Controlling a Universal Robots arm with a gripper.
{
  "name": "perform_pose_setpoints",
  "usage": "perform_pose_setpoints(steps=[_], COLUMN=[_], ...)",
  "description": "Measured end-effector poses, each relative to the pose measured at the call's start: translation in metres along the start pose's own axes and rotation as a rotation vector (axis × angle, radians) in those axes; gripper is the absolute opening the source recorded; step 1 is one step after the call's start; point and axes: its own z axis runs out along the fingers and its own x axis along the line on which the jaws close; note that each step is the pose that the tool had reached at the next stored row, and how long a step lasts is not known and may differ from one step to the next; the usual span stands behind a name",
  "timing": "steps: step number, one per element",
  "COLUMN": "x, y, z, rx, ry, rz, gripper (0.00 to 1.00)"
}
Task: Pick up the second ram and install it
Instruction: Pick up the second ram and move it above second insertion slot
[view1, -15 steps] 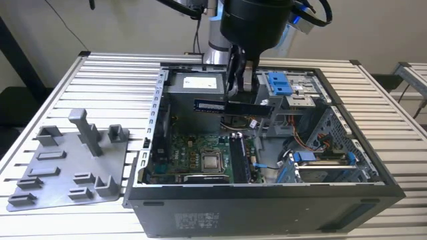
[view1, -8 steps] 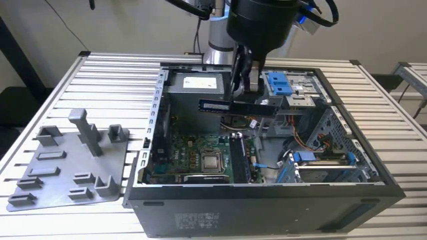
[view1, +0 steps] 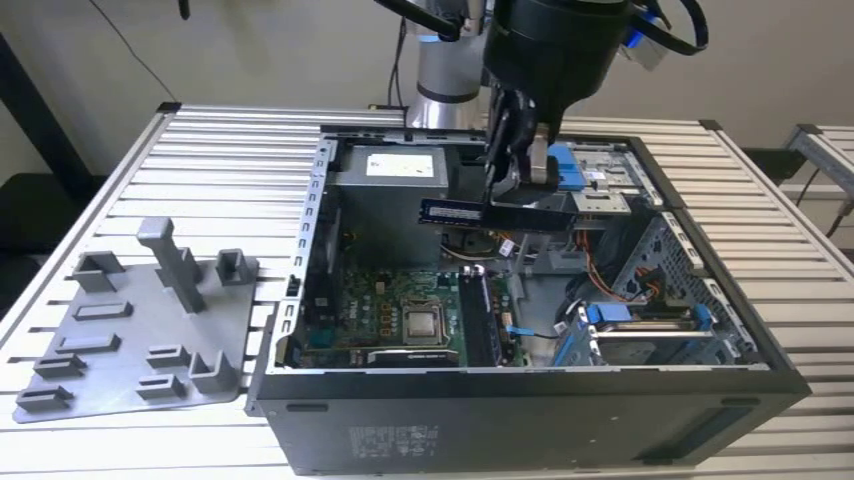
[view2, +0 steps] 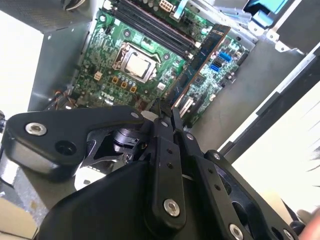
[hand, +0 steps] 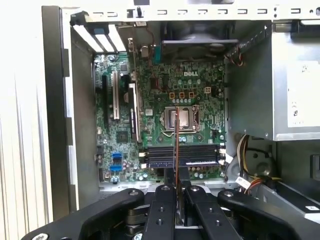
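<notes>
The tool (view1: 523, 188) is clamped on the second ram (view1: 497, 213) and holds it roughly level above the open computer case (view1: 747, 330), clear of the motherboard (view1: 400, 300). In the first wrist view the second ram (hand: 176, 145) shows edge-on as a thin line, seemingly crossing the memory slots (hand: 200, 156). A grey fixture plate (view1: 94, 350) lies on the desk (view1: 227, 150).

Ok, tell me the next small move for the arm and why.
Probably turn the wrist about a quarter turn before lowering. The gripper, shut on the second ram, hangs above the open case, and in the first wrist view the stick's edge runs across the memory slots rather than along them.
</notes>
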Motion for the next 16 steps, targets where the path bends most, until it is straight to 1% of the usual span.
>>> perform_pose_setpoints(steps=[4,6,12,16], x=[-0.0005,-0.0007,-0.0011,-0.0011], y=[-0.0087,-0.0118,-0.0186,-0.0191], z=[-0.0005,-0.0007,-0.0012,-0.0012], rx=[-0.0008,-0.001,-0.001,-0.0009], ry=[0.0,0.0,0.0001,0.0001], rz=[0.0,0.0,0.0,0.0], gripper=[0.14,0.14,0.14,0.14])
